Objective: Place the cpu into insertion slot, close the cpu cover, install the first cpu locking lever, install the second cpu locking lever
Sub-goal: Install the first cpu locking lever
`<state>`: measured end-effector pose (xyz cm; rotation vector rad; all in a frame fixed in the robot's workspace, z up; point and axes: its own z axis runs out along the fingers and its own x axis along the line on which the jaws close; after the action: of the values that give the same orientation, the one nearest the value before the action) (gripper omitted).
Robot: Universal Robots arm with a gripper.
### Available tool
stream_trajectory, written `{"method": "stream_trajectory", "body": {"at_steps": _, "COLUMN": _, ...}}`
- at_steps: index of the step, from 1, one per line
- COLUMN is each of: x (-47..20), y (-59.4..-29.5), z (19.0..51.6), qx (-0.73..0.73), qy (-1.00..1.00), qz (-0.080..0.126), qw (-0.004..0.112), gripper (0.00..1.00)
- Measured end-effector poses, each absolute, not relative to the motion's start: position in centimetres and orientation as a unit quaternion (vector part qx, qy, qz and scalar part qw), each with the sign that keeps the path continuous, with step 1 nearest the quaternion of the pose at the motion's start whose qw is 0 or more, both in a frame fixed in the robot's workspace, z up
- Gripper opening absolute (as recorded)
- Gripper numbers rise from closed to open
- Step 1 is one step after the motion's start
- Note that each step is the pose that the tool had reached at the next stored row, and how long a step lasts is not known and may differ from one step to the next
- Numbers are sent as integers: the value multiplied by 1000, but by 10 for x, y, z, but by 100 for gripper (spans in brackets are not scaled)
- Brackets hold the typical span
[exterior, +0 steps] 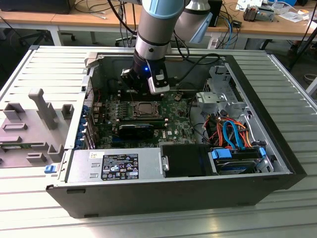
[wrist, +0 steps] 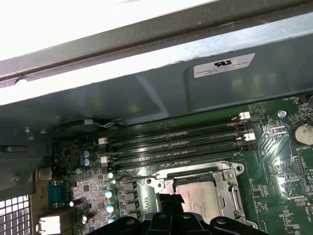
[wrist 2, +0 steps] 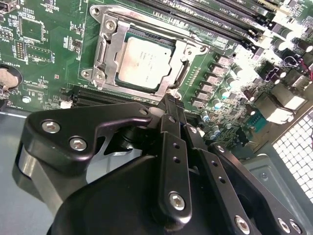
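Note:
The cpu (wrist 2: 145, 61) lies silver side up in the insertion slot (exterior: 146, 109) on the green motherboard, and it also shows in the first wrist view (wrist: 204, 199). The cpu cover (wrist 2: 110, 45) lies flat around it, the chip showing through its window. A thin wire lever (wrist 2: 182, 76) curves along the socket edge closest to my fingertips. My gripper (wrist 2: 170, 103) is shut with nothing between its fingers, its tip hovering just off that edge of the socket. In the exterior view the gripper (exterior: 141, 95) hangs over the far side of the socket.
Long memory slots (wrist: 181, 143) run beside the socket, toward the case wall (wrist: 161, 93). Capacitors (wrist 2: 222, 90) stand close to the socket. A black card (exterior: 133, 130), a drive cage with cables (exterior: 233, 134) and the power supply (exterior: 116, 164) fill the case.

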<state>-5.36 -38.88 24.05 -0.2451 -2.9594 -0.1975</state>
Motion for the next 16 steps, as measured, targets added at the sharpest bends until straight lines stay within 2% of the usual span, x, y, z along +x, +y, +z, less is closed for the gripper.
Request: {"method": "stream_trajectory", "body": {"at_steps": 16, "x": -54, "y": -389, "z": 240, "qx": -55, "qy": -993, "qz": -64, "qw": 84, "gripper": 11}}
